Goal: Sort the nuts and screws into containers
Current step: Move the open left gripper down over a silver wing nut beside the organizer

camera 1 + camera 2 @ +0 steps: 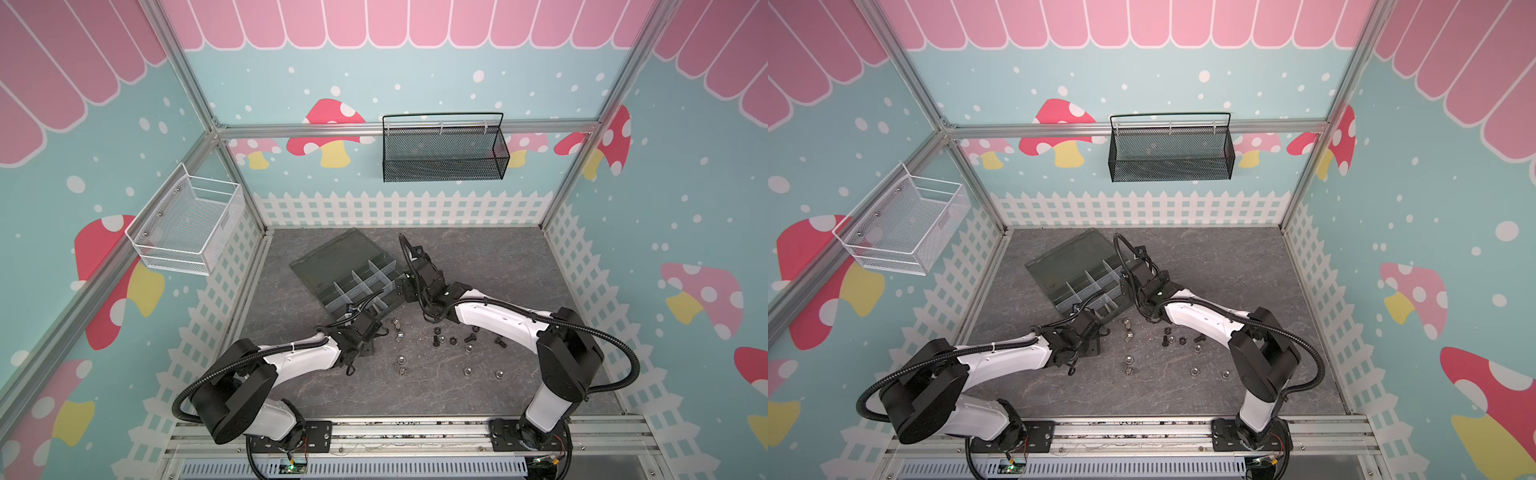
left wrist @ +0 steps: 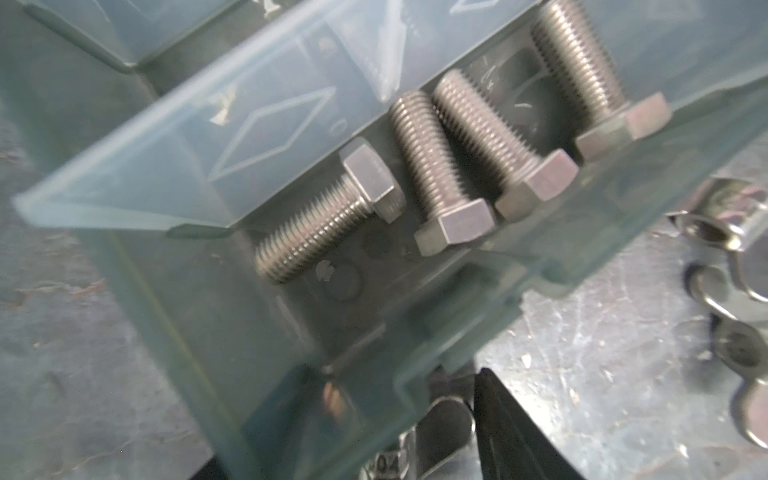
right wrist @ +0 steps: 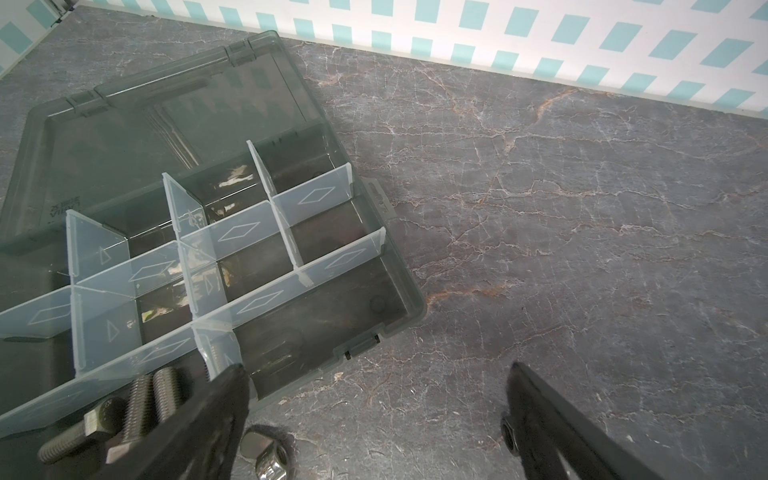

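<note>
Four silver screws seen laid in one compartment of organiser box. Black screws, nuts left unsorted on desk beside it. Right jaws spread, empty; left jaws' state cannot be told.

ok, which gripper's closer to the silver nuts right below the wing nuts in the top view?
Left. The left gripper is at the organiser's near wall, just behind the silver nuts; the right gripper is farther back, off the organiser's right end.

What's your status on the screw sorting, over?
Right gripper open, empty; left gripper unclear. Four silver screws in one compartment; nuts, black screws loose on table. Nothing blocking.
</note>
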You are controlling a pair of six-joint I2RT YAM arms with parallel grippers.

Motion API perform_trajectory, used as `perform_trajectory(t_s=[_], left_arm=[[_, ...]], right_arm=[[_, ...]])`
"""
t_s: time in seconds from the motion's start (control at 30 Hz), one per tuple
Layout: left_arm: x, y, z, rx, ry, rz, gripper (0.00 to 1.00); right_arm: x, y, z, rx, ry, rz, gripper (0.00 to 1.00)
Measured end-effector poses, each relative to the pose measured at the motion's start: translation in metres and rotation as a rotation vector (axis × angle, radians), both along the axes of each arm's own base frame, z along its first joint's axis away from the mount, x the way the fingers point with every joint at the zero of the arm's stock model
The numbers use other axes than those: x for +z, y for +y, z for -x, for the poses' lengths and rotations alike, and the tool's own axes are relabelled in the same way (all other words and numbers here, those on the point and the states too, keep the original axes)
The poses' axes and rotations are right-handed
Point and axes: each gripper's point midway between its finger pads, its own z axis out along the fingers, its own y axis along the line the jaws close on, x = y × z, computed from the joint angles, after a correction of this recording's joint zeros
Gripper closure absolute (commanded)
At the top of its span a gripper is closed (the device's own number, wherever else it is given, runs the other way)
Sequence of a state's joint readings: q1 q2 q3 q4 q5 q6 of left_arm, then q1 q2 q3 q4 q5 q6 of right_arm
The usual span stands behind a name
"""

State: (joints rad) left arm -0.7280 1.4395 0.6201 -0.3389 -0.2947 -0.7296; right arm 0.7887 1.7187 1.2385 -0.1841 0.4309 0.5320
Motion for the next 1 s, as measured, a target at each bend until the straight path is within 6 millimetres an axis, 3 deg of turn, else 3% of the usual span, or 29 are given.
perform_trajectory(t_s=[0.27,0.7,1.0], left_arm=[[0.002,-0.026,0.011,-0.072,0.015,0.064,0.38],[0.003,-0.045,0.020,-0.140,0.040,0.105,0.38],[0.007,-0.077,0.022,-0.283,0.043,0.129,0.23]], right_arm=[[-0.002,-0.001,0.001,0.000,0.004,0.004,0.02],[-0.007,-0.004,0.003,-0.007,0.013,0.019,0.02],[-0.001,-0.011,0.004,-0.027,0.002,0.029,0.02]])
